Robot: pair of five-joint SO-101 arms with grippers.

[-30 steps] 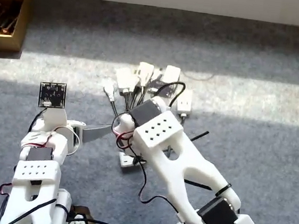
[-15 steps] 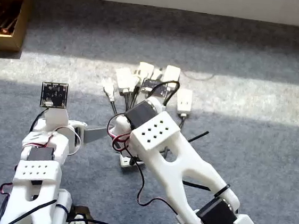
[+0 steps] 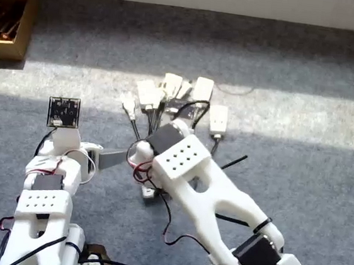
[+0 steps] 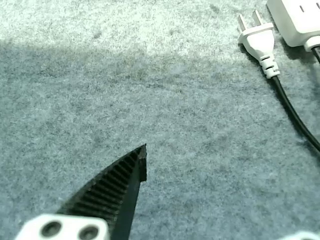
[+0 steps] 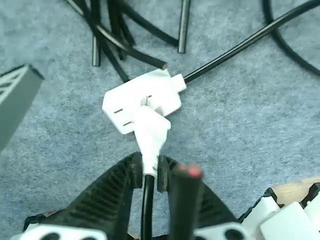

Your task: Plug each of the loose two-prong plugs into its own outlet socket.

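Two fingers [image 5: 120,192] of the right gripper [image 5: 149,172] are clamped on the cord end of a white plug [image 5: 152,131], which sticks straight out ahead of them. The plug's front end meets the slotted face of a white outlet block [image 5: 131,102] lying flat on the grey counter [image 5: 260,125]; whether the prongs are inside I cannot tell. Black cables [image 5: 115,35] lie just past the block. The left gripper [image 3: 115,157] sits low over the counter near the right one, its fingers apart with nothing between them. A loose plug [image 4: 257,42] lies well ahead of them, just beside a second outlet [image 4: 295,17].
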